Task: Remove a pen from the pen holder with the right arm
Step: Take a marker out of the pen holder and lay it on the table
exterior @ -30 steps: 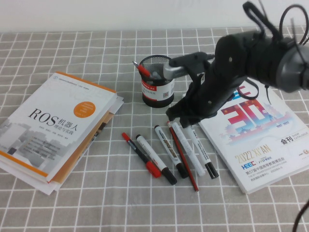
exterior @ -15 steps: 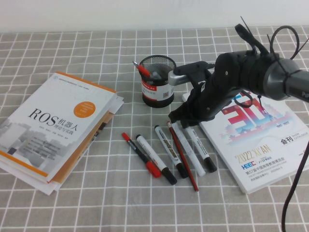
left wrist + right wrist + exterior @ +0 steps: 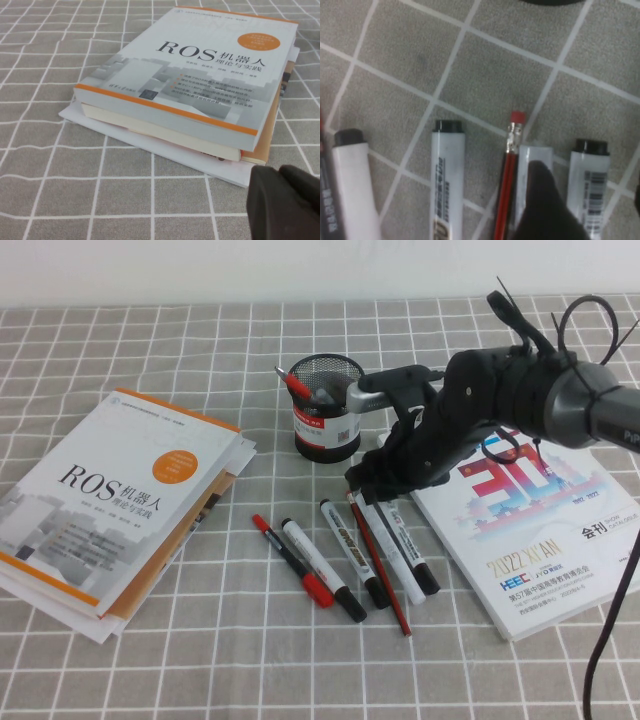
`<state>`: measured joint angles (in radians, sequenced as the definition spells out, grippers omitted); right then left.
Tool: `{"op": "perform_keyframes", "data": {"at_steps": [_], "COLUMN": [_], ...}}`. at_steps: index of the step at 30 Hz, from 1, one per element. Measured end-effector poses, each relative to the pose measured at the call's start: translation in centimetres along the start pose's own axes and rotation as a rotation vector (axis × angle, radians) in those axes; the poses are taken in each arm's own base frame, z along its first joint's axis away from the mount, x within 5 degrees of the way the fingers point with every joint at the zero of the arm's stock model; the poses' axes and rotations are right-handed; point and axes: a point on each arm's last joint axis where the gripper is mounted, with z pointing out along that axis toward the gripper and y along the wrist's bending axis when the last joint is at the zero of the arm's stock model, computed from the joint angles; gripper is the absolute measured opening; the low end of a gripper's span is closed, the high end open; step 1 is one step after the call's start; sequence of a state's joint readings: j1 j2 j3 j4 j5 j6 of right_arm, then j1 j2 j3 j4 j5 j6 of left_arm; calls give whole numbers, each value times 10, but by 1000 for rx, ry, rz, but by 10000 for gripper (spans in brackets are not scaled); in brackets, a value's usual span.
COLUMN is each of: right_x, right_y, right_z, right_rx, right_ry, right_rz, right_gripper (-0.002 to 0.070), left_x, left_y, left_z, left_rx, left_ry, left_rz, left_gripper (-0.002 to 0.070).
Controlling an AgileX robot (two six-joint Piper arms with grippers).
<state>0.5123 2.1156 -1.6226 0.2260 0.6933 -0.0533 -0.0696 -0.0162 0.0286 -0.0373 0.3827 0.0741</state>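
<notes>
The black mesh pen holder [image 3: 325,405] stands at the middle back of the table with a red pen [image 3: 295,383] sticking out of it. Several pens lie in a row in front of it. My right gripper [image 3: 385,485] hangs low over the right end of that row, open. In the right wrist view a white marker with a barcode [image 3: 585,175] lies flat on the cloth inside the right gripper [image 3: 587,190], touching neither dark finger [image 3: 540,200]. Beside it lie another white marker [image 3: 535,155] and a red pencil [image 3: 507,190]. My left gripper [image 3: 285,200] hovers near the book stack, shut and empty.
A stack of books with a ROS title [image 3: 110,490] on top lies at the left and fills the left wrist view [image 3: 200,75]. A magazine [image 3: 540,530] lies at the right, partly under my right arm. The row of markers [image 3: 345,560] spans the middle.
My right gripper came down over the row of pens and its jaws spread. The barcode marker it was shut on now rests on the cloth. The left gripper has not moved.
</notes>
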Motion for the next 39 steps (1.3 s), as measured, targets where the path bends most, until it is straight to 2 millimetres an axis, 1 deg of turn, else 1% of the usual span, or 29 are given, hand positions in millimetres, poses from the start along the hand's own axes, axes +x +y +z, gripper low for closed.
{"op": "perform_keyframes", "data": {"at_steps": [2, 3, 5, 7, 9, 10, 12, 14, 18, 20, 22, 23, 27, 31, 33, 35, 39], "right_x": [1, 2, 5, 13, 26, 34, 51, 66, 101, 115, 134, 144, 175, 196, 202, 203, 200], "right_y": [1, 2, 5, 7, 11, 12, 14, 16, 21, 21, 22, 22, 24, 21, 19, 16, 8], "right_z": [-8, -15, -37, -65, -98, -110, -143, -170, -222, -238, -254, -261, -289, -306, -308, -307, -292], "right_rx": [-1, -2, -4, -4, -8, -8, -12, -15, -29, -33, -38, -41, -51, -22, 8, 34, 92], "right_ry": [-8, -13, -48, -91, -138, -148, -183, -207, -267, -285, -290, -277, -269, -236, -209, -197, -231], "right_rz": [-1, -2, -5, -10, -17, -19, -29, -40, -60, -67, -76, -80, -100, -130, -144, -153, -168], "right_gripper": [330, 325, 301, 258, 188, 146, 64, 22, -5, -8, -10, -11, -12, -12, -12, -12, -12], "left_x": [0, 0, 0, 0, 0, 0, 0, 0, 0, 0, 0, 0, 0, 0, 0, 0, 0], "left_y": [0, 0, 0, 0, 0, 0, 0, 0, 0, 0, 0, 0, 0, 0, 0, 0, 0], "left_z": [0, 0, 0, 0, 0, 0, 0, 0, 0, 0, 0, 0, 0, 0, 0, 0, 0], "left_rx": [0, 0, 0, 0, 0, 0, 0, 0, 0, 0, 0, 0, 0, 0, 0, 0, 0], "left_ry": [0, 0, 0, 0, 0, 0, 0, 0, 0, 0, 0, 0, 0, 0, 0, 0, 0], "left_rz": [0, 0, 0, 0, 0, 0, 0, 0, 0, 0, 0, 0, 0, 0, 0, 0, 0], "left_gripper": [-3, -3, -3, -3, -3, -3, -3, -3, -3, -3, -3, -3, -3, -3, -3, -3, -3]}}
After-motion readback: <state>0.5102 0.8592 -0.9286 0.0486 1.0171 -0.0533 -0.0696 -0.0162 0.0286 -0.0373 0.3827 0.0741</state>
